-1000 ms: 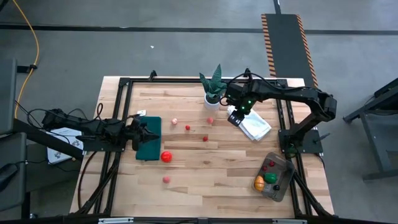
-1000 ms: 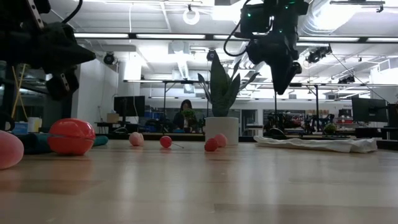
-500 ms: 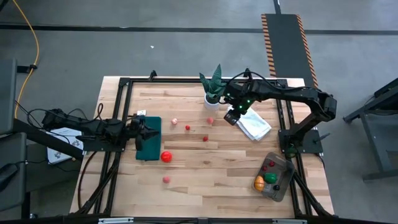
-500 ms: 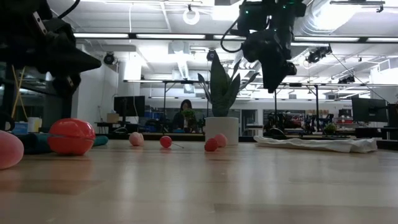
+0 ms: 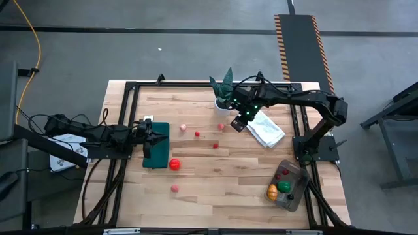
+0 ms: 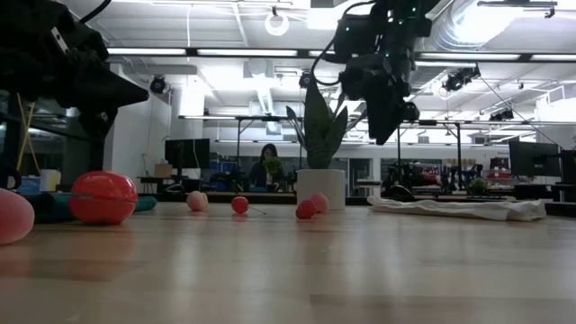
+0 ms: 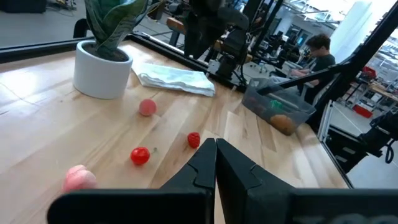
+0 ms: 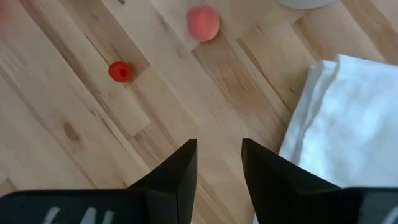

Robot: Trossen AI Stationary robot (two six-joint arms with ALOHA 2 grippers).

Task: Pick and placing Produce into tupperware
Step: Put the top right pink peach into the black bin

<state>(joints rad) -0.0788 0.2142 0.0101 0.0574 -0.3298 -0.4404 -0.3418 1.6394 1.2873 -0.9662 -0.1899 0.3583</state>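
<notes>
Meanwhile, the right tool (image 5: 238,122) has swung over the past second away from the folded white cloth (image 5: 268,130) toward the loose produce, and now hangs above bare tabletop (image 5: 215,176), its fingers (image 8: 174,171) parted narrowly with nothing between them. That suggests a fresh pick is next, probably the pink fruit (image 5: 221,126) beside the white plant pot (image 5: 224,103) or the small red berry (image 5: 215,144) just beyond. Across the tabletop the left tool (image 5: 152,139) waits pinched shut over the green mat (image 5: 155,154), near the big red tomato (image 5: 174,164). The tupperware (image 5: 286,185) sits at the near right corner, its long axis running diagonally, already holding several pieces.
</notes>
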